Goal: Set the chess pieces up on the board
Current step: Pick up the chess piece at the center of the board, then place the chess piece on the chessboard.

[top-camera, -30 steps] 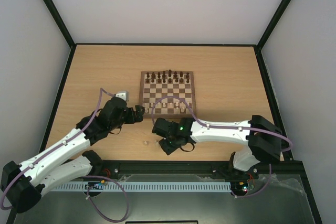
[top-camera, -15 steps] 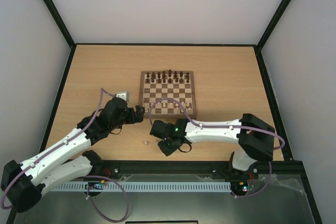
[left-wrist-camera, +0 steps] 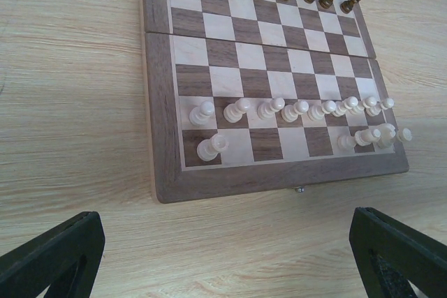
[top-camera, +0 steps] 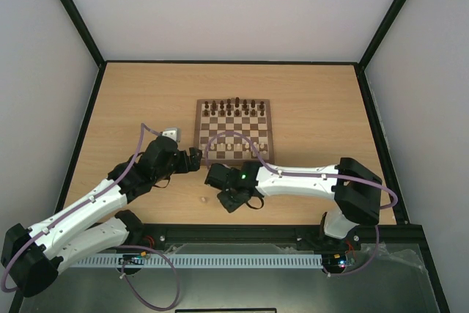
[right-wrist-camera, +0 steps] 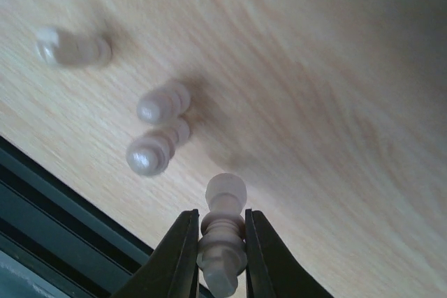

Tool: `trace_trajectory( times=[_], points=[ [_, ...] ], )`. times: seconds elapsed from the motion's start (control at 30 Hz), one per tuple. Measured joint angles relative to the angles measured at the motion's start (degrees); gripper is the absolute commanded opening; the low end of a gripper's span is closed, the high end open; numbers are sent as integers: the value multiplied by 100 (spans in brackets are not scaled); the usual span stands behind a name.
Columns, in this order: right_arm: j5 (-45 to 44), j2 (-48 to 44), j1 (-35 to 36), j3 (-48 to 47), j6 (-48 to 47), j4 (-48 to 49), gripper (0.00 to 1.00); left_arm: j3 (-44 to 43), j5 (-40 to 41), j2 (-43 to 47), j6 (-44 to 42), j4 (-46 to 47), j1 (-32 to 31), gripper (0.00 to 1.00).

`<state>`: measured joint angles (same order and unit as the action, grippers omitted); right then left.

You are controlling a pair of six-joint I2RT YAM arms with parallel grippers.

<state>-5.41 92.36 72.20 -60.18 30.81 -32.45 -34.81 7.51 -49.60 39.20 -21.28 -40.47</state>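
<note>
The board lies mid-table; it also shows in the left wrist view. A row of cream chess pieces stands on its second near rank, with one piece at the near left corner and a few at the near right. My right gripper is shut on a cream piece and holds it above the table, near the board's front left corner. Three loose cream pieces lie on the table beneath it. My left gripper is wide open and empty, just before the board's near edge.
Dark brown pieces fill the board's far ranks. The table's black front rail runs close to the loose pieces. Three small loose pieces lie between the two arms.
My right gripper has moved left along the table's near side with the cream piece in it. The left arm has not moved.
</note>
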Motion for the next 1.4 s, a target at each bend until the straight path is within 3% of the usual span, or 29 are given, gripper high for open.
trace_trajectory(
  times=[0.37,0.6,1.4],
  points=[
    [-632,-13,-1104,-977,-450,-520,9,0,0,61,-24,-4,0,99],
    [-688,448,-1641,-1596,-715,-632,9,0,0,214,-26,-11,2,99],
    [-516,1172,-2264,-1976,-1060,-616,10,0,-2,382,-26,-46,4,99]
  ],
)
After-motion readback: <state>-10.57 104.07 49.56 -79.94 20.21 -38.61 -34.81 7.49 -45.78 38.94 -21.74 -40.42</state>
